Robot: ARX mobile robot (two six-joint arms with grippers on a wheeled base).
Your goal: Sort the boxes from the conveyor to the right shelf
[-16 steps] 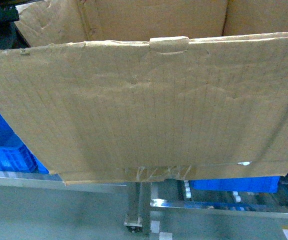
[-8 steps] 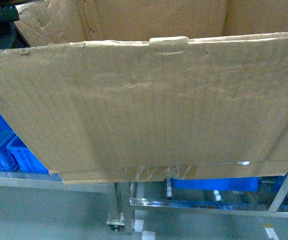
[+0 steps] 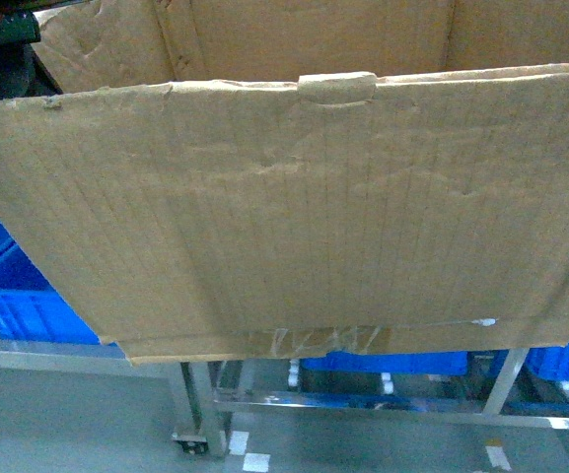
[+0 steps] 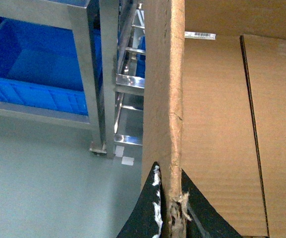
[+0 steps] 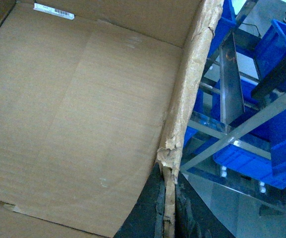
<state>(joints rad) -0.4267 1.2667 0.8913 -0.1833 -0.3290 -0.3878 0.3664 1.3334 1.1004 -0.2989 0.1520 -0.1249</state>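
Here we are carrying the large brown corrugated cardboard box (image 3: 294, 217), which is filling nearly the whole head view and hanging clear of the floor (image 3: 67, 414). Along the box's bottom seam a strip of clear tape (image 3: 314, 340) is catching the light, and on its top edge a small folded cardboard tab (image 3: 336, 87) is sticking up near the middle.

Our left gripper (image 4: 168, 208) is biting onto the box's left wall: in the left wrist view its dark fingers (image 4: 145, 208) are sitting closed on either side of the frayed cardboard edge, pressing against it. Our right gripper (image 5: 168, 208) is doing the same on the box's right wall, its black fingers (image 5: 150, 208) pinching the ragged, torn edge between them. Both claws are shut down to the thickness of the cardboard.

Looking into the box through the right wrist camera, we are seeing its bare inner floor and a small white label strip (image 5: 54, 11) lying at the far inner corner.

Below and behind the box, a shiny steel-framed rack (image 3: 383, 399) is showing, with white roller wheels (image 3: 294, 372) just under the box's bottom edge. Blue plastic bins (image 3: 18, 286) are sitting on the frame to the box's lower left and lower right. A steel leg with a foot (image 4: 100, 146) is standing on the grey floor left of the box in the left wrist view, beside small white floor markers (image 4: 123, 156).
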